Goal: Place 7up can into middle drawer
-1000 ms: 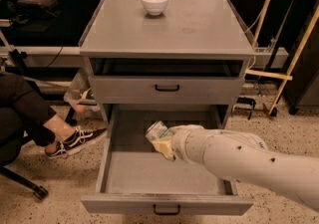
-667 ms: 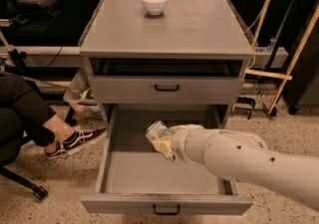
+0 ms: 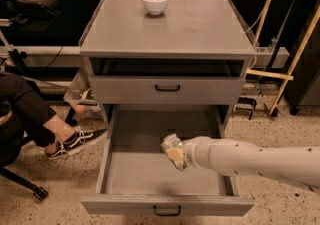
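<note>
The middle drawer (image 3: 150, 174) is pulled wide open below the closed upper drawer front (image 3: 167, 89). My arm reaches in from the right over the drawer box. My gripper (image 3: 178, 157) is at the arm's end, shut on the 7up can (image 3: 170, 144). The can is silver-white and green and dented. It is held tilted a little above the drawer floor, near the middle of the box. The can and the wrist hide most of the fingers.
A white bowl (image 3: 155, 1) stands on the cabinet top (image 3: 200, 29) at the back. A seated person's leg and sneaker (image 3: 65, 141) are on the floor left of the cabinet. Wooden poles (image 3: 295, 54) lean at the right.
My gripper has moved the can a little right and down, toward the drawer's front. The drawer and the bowl have not moved.
</note>
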Robot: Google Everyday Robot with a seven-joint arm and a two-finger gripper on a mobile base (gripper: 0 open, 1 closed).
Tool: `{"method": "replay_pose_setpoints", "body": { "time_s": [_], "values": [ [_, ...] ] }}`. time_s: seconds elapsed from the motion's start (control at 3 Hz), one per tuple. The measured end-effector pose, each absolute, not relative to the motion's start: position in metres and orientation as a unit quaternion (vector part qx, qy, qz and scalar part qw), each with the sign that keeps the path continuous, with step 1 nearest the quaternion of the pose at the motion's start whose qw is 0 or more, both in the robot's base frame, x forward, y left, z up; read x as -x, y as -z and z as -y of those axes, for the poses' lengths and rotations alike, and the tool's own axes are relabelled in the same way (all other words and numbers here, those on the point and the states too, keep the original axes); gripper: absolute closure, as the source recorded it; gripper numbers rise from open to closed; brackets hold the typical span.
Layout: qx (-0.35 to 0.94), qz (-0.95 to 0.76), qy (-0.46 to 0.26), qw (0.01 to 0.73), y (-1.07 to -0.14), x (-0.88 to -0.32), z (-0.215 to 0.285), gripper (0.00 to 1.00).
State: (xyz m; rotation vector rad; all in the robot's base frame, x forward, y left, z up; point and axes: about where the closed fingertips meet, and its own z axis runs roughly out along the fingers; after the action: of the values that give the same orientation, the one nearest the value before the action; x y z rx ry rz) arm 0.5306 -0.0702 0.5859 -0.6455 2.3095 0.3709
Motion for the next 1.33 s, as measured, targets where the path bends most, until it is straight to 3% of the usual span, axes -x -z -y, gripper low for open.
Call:
{"method": "replay_pose_setpoints", "body": {
  "time_s": [1.0, 1.33],
  "values": [
    [0.206, -0.926, -0.145, 0.283, -0.420, -0.545, 0.117, 1.00],
    [0.203, -0.929, -0.141, 0.274, -0.401, -0.543, 0.124, 0.90]
  ]
}}
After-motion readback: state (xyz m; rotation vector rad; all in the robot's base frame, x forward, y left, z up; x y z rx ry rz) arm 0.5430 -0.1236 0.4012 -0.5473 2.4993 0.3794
